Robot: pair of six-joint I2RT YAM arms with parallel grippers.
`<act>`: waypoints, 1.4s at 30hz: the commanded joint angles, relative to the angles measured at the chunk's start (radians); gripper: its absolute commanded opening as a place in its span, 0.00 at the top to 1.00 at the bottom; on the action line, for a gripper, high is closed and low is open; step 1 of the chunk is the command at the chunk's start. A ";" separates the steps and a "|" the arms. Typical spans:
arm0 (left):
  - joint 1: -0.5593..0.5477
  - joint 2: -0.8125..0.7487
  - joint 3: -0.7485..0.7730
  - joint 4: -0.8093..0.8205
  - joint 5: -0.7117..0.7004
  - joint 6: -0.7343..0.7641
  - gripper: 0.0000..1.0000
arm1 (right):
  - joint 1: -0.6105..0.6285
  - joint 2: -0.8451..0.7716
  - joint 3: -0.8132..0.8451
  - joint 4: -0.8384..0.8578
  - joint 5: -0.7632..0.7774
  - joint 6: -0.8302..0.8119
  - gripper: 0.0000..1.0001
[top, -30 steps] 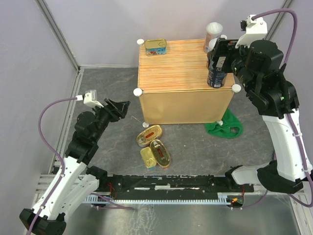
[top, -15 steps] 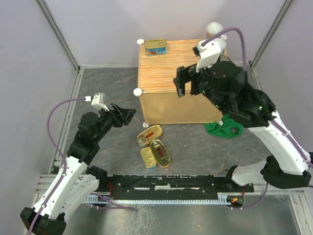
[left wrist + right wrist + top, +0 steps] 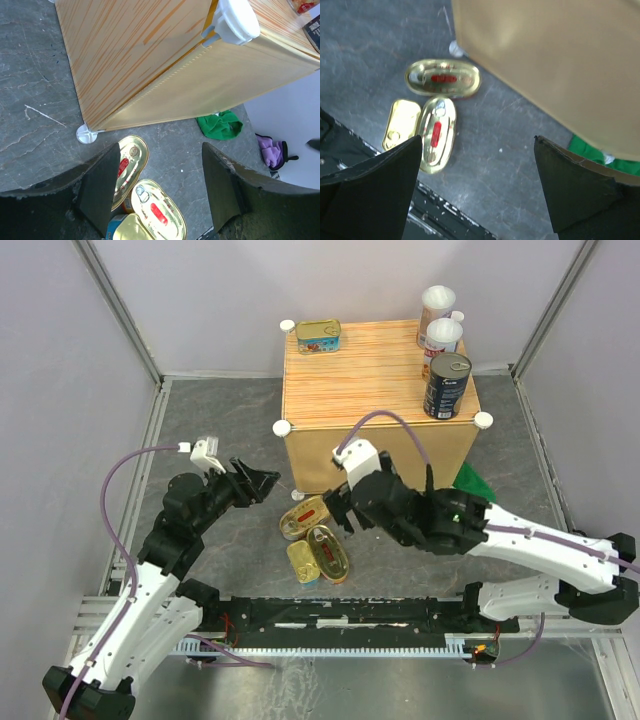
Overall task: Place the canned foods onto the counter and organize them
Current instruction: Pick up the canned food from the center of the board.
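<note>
The counter (image 3: 360,370) carries a rectangular gold-lidded can (image 3: 318,336), two white-lidded cylinders (image 3: 437,312) (image 3: 443,338) and a dark blue cylinder (image 3: 446,386) at its front right corner. On the floor in front lie two oval gold cans (image 3: 305,516) (image 3: 328,553) and a rectangular gold can (image 3: 302,562). My right gripper (image 3: 338,512) hangs open just right of them, with nothing between its fingers. In the right wrist view the ovals (image 3: 443,78) (image 3: 437,133) show beyond the open gripper (image 3: 477,190), nearer its left finger. My left gripper (image 3: 265,480) is open and empty, above the ovals (image 3: 129,165) (image 3: 159,212).
A green cloth (image 3: 468,480) lies on the floor by the counter's front right corner, partly behind my right arm. White knobs (image 3: 282,427) mark the counter's corners. A black rail (image 3: 340,615) runs along the near edge. Walls close in the left, back and right.
My right arm has left the dark blue cylinder standing on the counter and swung down toward the oval cans. My left gripper has edged right toward those cans.
</note>
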 commanded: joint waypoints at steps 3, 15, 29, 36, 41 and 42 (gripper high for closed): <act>-0.003 -0.016 0.001 0.024 -0.013 -0.041 0.27 | 0.103 -0.028 -0.158 0.059 0.033 0.156 0.00; -0.003 -0.049 -0.007 0.010 -0.035 -0.052 0.27 | 0.201 0.005 -0.445 0.260 -0.035 0.287 0.01; -0.003 -0.076 -0.016 0.002 -0.040 -0.065 0.27 | 0.252 0.150 -0.492 0.318 -0.055 0.390 0.01; -0.002 -0.094 -0.022 -0.011 -0.046 -0.064 0.28 | 0.251 0.203 -0.524 0.356 -0.054 0.437 0.01; -0.002 -0.095 -0.040 0.004 -0.045 -0.072 0.28 | 0.251 0.228 -0.554 0.394 -0.054 0.451 0.01; -0.002 -0.096 -0.044 0.007 -0.046 -0.074 0.28 | 0.251 0.235 -0.557 0.401 -0.054 0.452 0.01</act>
